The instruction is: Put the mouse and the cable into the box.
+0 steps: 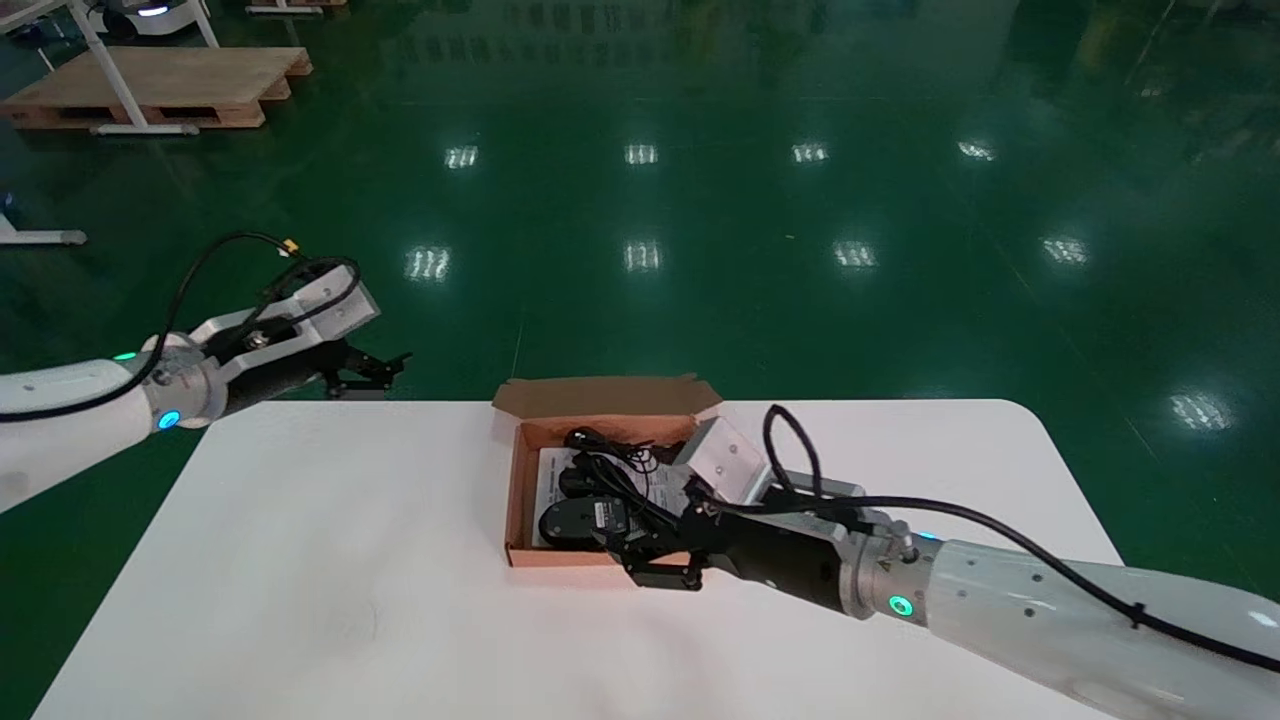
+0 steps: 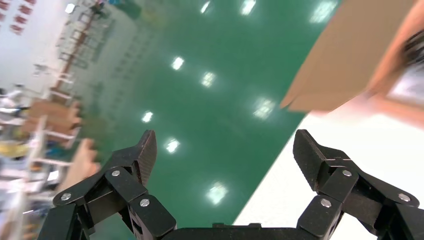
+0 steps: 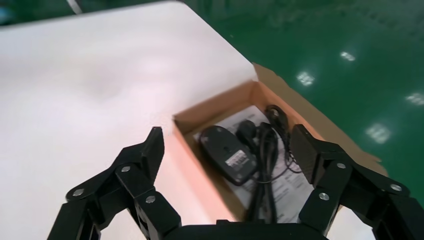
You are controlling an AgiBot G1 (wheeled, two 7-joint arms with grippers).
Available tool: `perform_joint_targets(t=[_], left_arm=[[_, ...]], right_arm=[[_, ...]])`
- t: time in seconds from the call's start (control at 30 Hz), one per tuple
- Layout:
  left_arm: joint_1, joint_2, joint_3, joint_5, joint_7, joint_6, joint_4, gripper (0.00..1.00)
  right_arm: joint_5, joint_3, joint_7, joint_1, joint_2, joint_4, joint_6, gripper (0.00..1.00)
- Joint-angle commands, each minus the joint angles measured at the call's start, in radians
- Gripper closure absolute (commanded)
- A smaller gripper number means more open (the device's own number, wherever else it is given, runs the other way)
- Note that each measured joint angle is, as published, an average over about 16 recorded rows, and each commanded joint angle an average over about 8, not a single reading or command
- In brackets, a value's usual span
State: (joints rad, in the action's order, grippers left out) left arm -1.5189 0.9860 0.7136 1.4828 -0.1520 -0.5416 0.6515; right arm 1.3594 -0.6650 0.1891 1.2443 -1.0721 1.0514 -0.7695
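— Both things look packed. The mouse point(image 1: 580, 520) lies label-up in the box point(image 1: 515, 490), just ahead of the right gripper point(image 1: 650, 558), with the cable point(image 1: 615, 460) bunched beside it on a white leaflet point(image 1: 550, 470).

— So what worries you?

— The right gripper's jaws are spread wide and hold nothing. One finger hangs outside the box wall nearest it, the other over the inside. The cable's strands run right under the palm. If it pulls away low, I'd guess a fingertip hooks a loop and drags the cable out, perhaps the mouse too. If it closes here, it would only close on air, well above the box.

— And the other arm?

— The left gripper point(image 1: 385, 370) is well off to that side, jaws open and empty, past the table's far edge. It's no threat.

— Would the box slide?

— I'd say easily. The white table point(image 1: 350, 560) looks smooth, and nothing braces the box. Around it is glossy green floor point(image 1: 700, 200) mirroring the ceiling lights, with a wooden pallet point(image 1: 160, 85) far behind.
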Motion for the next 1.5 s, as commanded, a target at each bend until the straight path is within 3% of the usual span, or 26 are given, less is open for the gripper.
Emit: perform_joint_targets(t=[0.03, 1.1, 1.27, 1.5], left_arm=[[0.017, -0.015, -0.017, -0.029, 0.013, -0.037, 0.025, 0.0], [0.293, -0.247, -0.286, -0.496, 0.224, -0.629, 0.417, 0.0], [0.336, -0.283, -0.328, -0.569, 0.257, -0.722, 0.479, 0.0], [0.392, -0.331, -0.383, -0.664, 0.3, -0.842, 0.558, 0.0]], right_arm=[[-0.034, 0.021, 0.0, -0.009, 0.025, 0.013, -0.04, 0.0], [-0.582, 0.357, -0.001, -0.157, 0.426, 0.215, -0.672, 0.0], [-0.626, 0.383, -0.002, -0.169, 0.459, 0.231, -0.723, 0.0], [-0.629, 0.385, -0.002, -0.169, 0.461, 0.232, -0.726, 0.0]])
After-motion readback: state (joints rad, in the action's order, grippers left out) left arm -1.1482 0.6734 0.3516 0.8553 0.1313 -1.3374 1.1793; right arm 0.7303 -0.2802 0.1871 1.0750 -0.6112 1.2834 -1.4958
